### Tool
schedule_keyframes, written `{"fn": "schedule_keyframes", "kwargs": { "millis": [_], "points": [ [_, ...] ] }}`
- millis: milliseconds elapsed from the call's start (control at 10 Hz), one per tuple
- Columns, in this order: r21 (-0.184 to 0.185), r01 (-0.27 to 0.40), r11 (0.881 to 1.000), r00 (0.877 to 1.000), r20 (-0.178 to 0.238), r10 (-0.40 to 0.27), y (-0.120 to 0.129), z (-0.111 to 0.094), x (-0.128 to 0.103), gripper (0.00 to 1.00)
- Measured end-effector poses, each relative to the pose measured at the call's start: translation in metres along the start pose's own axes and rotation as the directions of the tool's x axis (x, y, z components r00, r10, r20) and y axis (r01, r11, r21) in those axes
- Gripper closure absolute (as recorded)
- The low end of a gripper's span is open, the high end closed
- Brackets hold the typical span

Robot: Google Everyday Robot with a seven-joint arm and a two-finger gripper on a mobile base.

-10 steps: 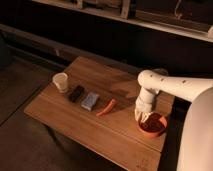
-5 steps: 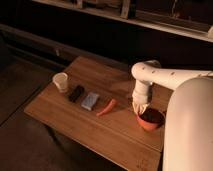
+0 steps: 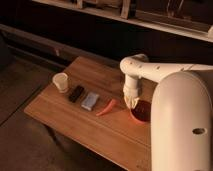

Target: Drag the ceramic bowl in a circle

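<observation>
The ceramic bowl [image 3: 142, 112] is a round red-orange bowl on the right part of the wooden table [image 3: 75, 125]. My arm hides its right side. My gripper [image 3: 132, 101] points down at the bowl's left rim and touches it or sits just inside it. The white arm reaches in from the right and fills the lower right of the view.
A small white cup [image 3: 61, 82] stands at the table's left end. A dark flat item [image 3: 76, 93], a grey-blue packet [image 3: 90, 101] and a slim orange carrot-shaped thing [image 3: 106, 107] lie in a row left of the bowl. A dark shelf wall runs behind the table.
The bowl and my gripper have moved together toward the table's far side and a little left, closer to the carrot-shaped thing. The other items have not moved.
</observation>
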Motion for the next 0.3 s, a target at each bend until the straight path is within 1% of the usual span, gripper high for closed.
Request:
{"fn": "schedule_keyframes", "kwargs": {
  "millis": [200,300],
  "points": [
    [-0.007,0.043,0.999,0.999,0.020,-0.043,0.023,-0.004,0.004,1.00],
    [-0.011,0.077,0.997,0.996,0.035,-0.076,0.040,-0.006,0.009,1.00]
  ]
}}
